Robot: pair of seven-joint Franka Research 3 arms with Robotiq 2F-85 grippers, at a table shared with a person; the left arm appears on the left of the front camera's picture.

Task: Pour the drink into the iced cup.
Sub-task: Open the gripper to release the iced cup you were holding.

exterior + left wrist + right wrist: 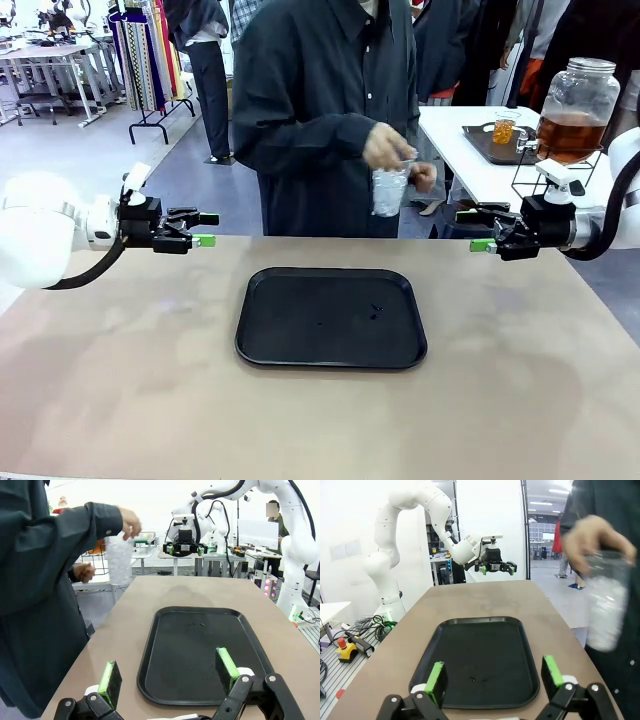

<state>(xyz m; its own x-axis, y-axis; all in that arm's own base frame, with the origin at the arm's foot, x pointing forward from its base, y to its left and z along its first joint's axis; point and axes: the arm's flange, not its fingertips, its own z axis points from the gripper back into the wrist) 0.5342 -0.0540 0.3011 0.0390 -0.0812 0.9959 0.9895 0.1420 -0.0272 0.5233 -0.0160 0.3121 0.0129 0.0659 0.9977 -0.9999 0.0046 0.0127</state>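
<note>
A person behind the table's far edge holds a clear plastic cup of ice [389,190] in one hand, above and beyond the table. The cup [120,557] is at upper left in the left wrist view, and blurred at right as cup [606,607] in the right wrist view. The drink [570,135], amber liquid in a large glass jar with a metal lid, stands on a wire stand on a white table behind, at far right. My left gripper [205,230] hovers open over the table's left side. My right gripper [472,230] hovers open over the right side.
A black tray [331,318] lies bare at the middle of the brown table. A small glass of amber liquid [503,130] sits on a dark tray on the white table behind. Other people stand farther back.
</note>
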